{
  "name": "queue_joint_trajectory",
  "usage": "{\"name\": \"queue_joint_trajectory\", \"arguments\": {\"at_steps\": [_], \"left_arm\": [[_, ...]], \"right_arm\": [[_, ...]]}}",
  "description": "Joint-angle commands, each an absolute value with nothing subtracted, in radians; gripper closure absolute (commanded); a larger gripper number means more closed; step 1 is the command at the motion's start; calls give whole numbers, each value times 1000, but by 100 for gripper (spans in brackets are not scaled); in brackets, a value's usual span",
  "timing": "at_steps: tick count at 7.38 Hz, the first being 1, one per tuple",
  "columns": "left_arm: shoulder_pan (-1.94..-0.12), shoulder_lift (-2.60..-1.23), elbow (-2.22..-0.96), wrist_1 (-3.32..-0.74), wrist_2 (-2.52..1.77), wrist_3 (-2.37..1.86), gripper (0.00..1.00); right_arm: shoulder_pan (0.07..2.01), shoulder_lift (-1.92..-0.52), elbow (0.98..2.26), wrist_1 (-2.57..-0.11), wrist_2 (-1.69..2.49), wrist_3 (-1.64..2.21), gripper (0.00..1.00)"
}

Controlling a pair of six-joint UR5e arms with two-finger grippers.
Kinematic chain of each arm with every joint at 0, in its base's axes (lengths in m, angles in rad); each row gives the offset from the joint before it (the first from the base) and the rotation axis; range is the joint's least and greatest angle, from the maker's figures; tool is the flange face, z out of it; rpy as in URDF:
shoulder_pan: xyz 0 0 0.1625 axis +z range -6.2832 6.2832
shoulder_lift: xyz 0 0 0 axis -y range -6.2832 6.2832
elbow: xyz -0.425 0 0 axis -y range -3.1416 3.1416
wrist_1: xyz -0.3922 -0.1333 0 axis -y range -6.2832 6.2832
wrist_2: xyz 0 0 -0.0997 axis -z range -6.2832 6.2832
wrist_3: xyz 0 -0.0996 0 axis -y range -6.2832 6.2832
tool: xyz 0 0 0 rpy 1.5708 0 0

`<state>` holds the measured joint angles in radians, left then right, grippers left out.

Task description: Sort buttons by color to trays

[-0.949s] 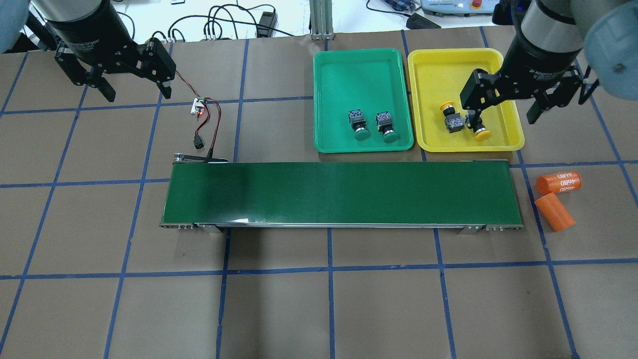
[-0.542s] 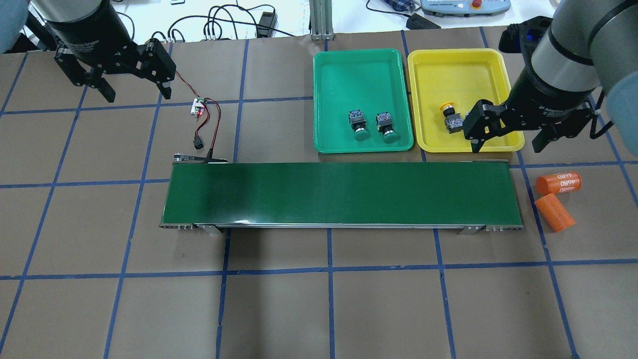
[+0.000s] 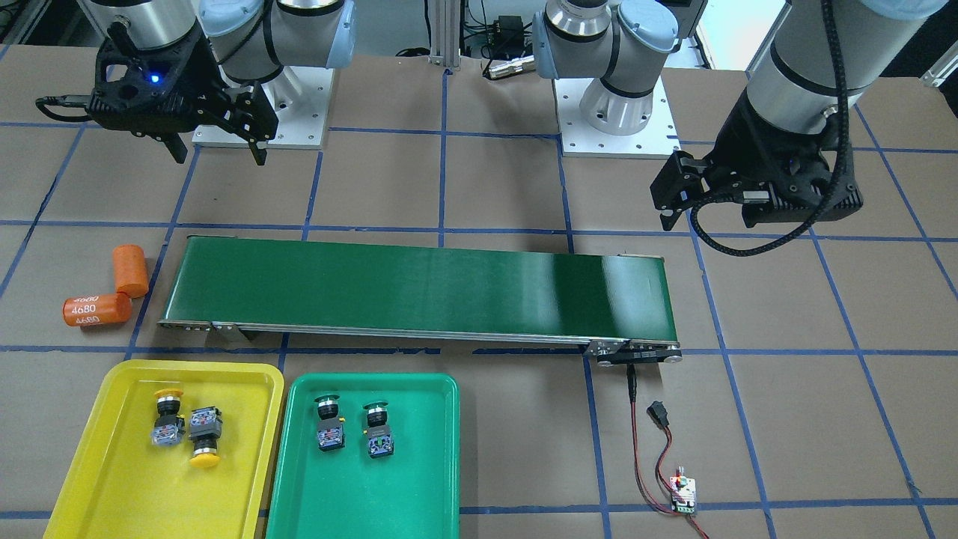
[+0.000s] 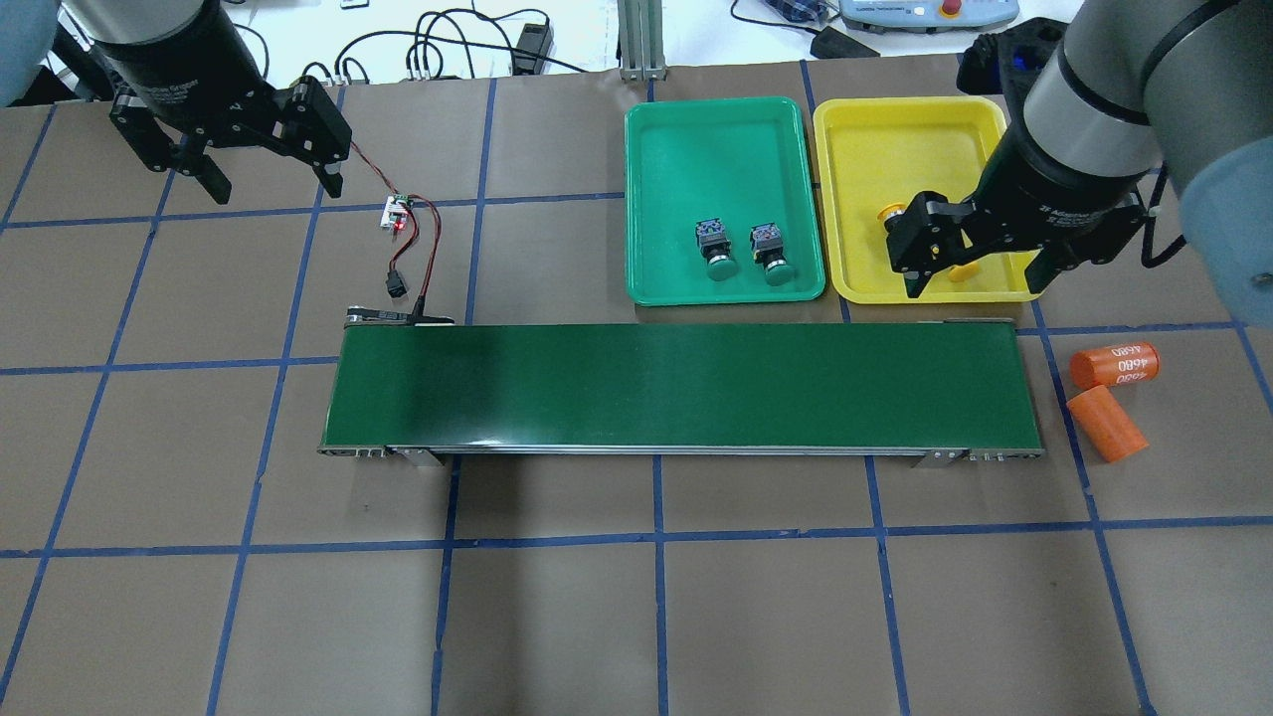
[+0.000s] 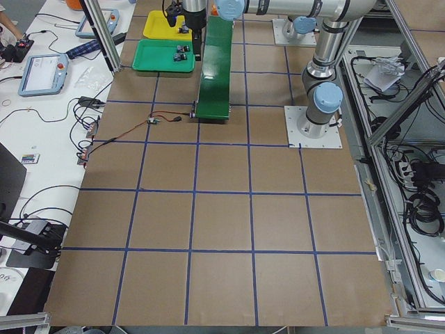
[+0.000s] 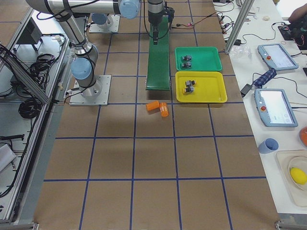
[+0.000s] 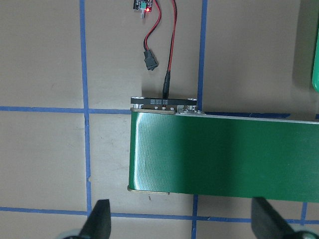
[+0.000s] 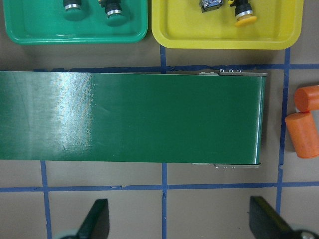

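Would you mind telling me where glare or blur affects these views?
Right wrist view: a pale glare band crosses the conveyor belt; front-facing view: a similar sheen on it; left wrist view: glare at the belt's end, and fingers of the left gripper look blurred.

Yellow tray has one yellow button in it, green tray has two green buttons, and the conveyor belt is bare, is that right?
Not quite. The yellow tray holds two yellow buttons, not one; the exterior front-facing view shows them side by side. The green tray does hold two green buttons, and the conveyor belt is bare.
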<state>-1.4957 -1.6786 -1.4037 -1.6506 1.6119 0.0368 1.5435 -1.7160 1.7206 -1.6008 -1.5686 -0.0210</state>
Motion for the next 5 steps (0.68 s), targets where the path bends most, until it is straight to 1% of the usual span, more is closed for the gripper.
{"name": "queue_joint_trajectory", "arguments": {"at_steps": [1, 5], "left_arm": [[-1496, -1680, -1404, -1651, 1612, 37, 0], [-1496, -1684, -1405, -1651, 1614, 37, 0]], "right_arm": [[1542, -1709, 1713, -1605, -1583, -21, 0], [1540, -1707, 1720, -1606, -1585, -28, 0]]}}
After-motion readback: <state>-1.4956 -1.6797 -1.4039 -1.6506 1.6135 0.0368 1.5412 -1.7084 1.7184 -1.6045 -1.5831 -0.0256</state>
